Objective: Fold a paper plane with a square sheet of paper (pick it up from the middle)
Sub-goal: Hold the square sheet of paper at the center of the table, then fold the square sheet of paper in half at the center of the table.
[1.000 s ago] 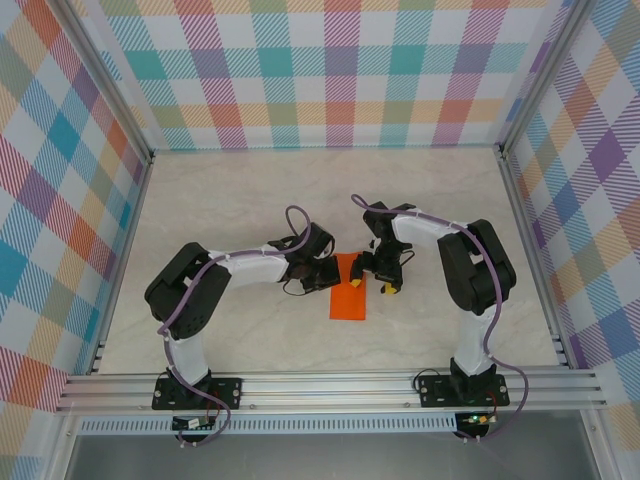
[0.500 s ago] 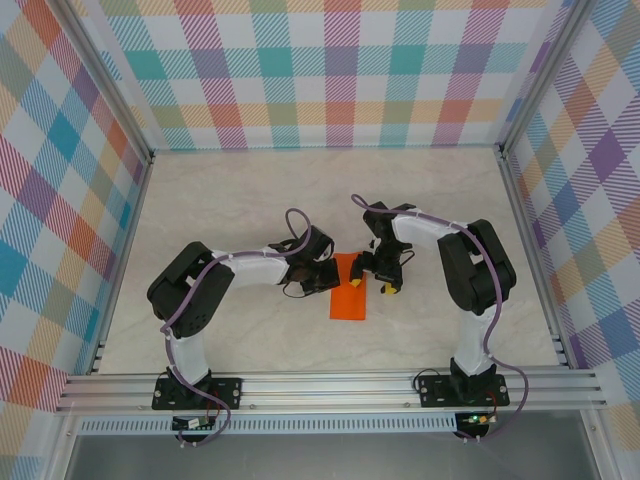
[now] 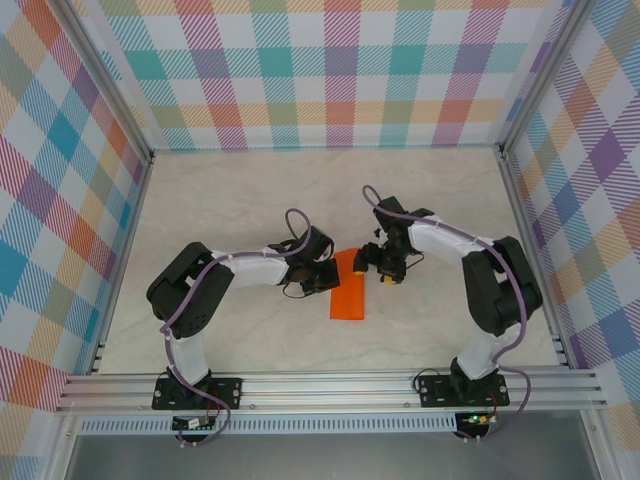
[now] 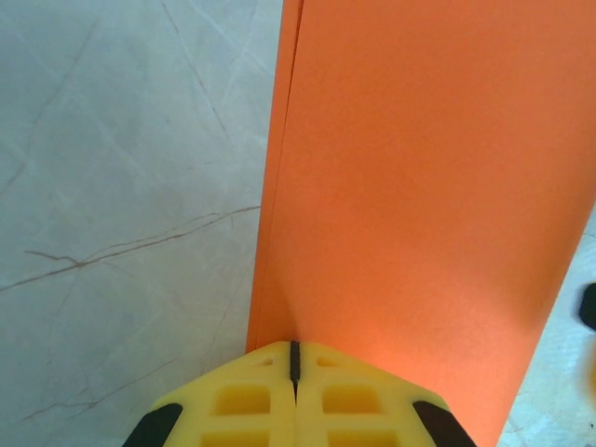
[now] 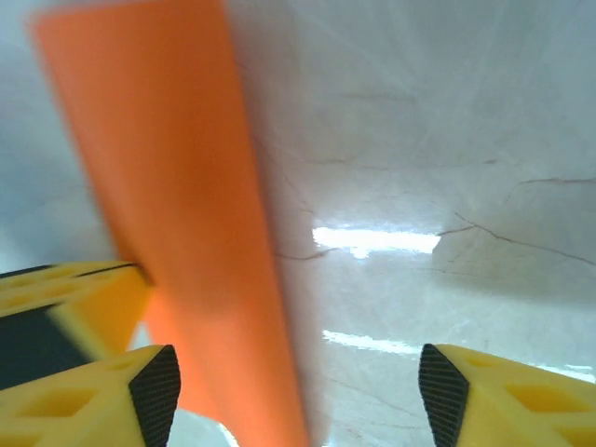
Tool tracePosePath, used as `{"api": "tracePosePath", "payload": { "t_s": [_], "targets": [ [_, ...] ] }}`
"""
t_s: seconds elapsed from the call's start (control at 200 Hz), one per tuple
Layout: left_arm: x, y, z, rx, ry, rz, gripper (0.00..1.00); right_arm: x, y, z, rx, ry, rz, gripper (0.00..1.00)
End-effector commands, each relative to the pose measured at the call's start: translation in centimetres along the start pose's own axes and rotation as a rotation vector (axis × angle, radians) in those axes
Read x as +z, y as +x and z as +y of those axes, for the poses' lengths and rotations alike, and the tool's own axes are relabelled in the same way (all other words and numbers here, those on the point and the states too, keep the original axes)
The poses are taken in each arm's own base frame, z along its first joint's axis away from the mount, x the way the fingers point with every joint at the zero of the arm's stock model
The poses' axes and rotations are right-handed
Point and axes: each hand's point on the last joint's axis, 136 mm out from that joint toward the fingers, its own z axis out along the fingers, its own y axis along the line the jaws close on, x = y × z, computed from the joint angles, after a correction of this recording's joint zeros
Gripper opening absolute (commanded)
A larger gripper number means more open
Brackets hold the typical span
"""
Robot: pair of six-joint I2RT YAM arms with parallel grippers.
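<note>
Top external view: the sheet of paper (image 3: 349, 290), bright orange and folded into a narrow oblong, lies near the middle of the marbled worktop (image 3: 220, 200), a little toward its near edge, between my two grippers. My left gripper (image 3: 325, 276) meets the sheet's left long edge; my right gripper (image 3: 383, 268) sits just beside its far right corner.

Left wrist view: my left gripper (image 4: 294, 368) is closed, its yellow fingers (image 4: 242, 400) pressed together to a thin seam that presses down on the sheet of paper (image 4: 419, 186) near its edge. Two layers show along the sheet's left edge.

Right wrist view: my right gripper (image 5: 298, 372) is spread wide, fingers (image 5: 484, 396) well apart, gripping nothing. The sheet of paper (image 5: 177, 186), blurred, runs close past its left finger, with the left gripper (image 5: 65, 298) beyond.
</note>
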Motion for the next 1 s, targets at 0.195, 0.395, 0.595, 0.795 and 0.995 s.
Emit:
{"api": "tracePosePath", "payload": {
  "t_s": [0.195, 0.395, 0.595, 0.795, 0.995],
  "targets": [
    [0.4, 1.4, 3.0, 0.009, -0.118, 0.025, 0.0, -1.2, 0.4, 5.6, -0.054, -0.382, 0.021, 0.18],
    [0.4, 1.5, 2.9, 0.011, -0.116, 0.029, 0.0, 0.8, 0.8, 4.3, -0.024, -0.387, 0.07, 0.12],
    [0.5, 1.5, 2.9, 0.014, -0.12, 0.035, 0.0, 2.6, 1.4, 2.9, -0.012, -0.376, 0.106, 0.12],
    [0.7, 1.5, 2.9, 0.017, -0.124, 0.042, 0.0, 4.1, 2.0, 0.7, 0.004, -0.346, 0.125, 0.12],
    [0.7, 1.6, 3.0, 0.016, -0.127, 0.046, 0.0, 5.6, 3.1, -1.2, 0.014, -0.324, 0.146, 0.12]
  ]
}}
